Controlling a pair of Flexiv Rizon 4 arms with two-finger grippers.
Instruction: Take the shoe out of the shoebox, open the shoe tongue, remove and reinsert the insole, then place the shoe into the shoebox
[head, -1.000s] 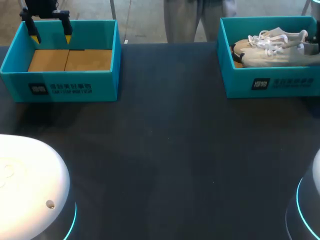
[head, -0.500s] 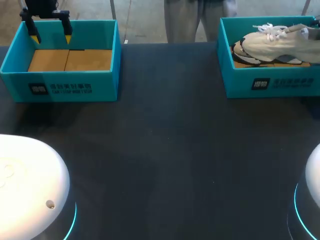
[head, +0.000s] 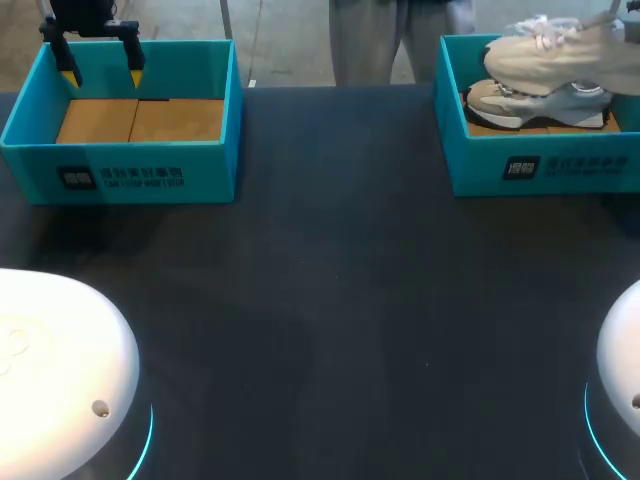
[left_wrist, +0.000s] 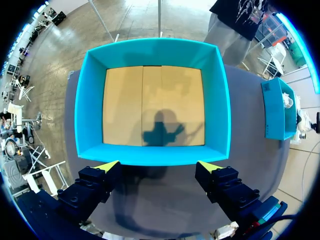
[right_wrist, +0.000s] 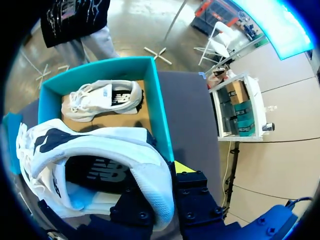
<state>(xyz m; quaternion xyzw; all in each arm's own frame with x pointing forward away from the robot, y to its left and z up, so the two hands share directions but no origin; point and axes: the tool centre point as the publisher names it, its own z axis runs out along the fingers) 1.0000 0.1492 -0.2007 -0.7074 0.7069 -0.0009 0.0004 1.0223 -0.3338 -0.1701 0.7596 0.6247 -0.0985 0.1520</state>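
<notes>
Between the fingers of the right hand (right_wrist: 167, 176) sits the heel of the pale shoe (right_wrist: 95, 160), and I judge that hand to be clamped on it. One yellow tip shows just outside the heel collar and the other is hidden by the shoe. The shoe hangs above the blue shoebox (right_wrist: 159, 107) with nothing else bearing it. Ahead of and below that hand, a second shoe (right_wrist: 97, 100) stands upright on the shoebox's cardboard floor, apart from the held one. The first step, taking the shoe out, looks nearly done: the shoe is lifted over the rim but not yet carried away from the box or set on the dark worktop (head: 340, 280). Opening the tongue, pulling and refitting the insole, and returning the shoe are all left to do. The left hand (left_wrist: 159, 167) hovers with its fingers spread wide, holding nothing. It is just short of the near wall of an empty box (left_wrist: 155, 100) and well apart from the right hand across the worktop, so it would have far to come to help. Directly under the held shoe, the shoebox walls and the second shoe are the nearest obstacles, and the loose laces could catch on either.
</notes>
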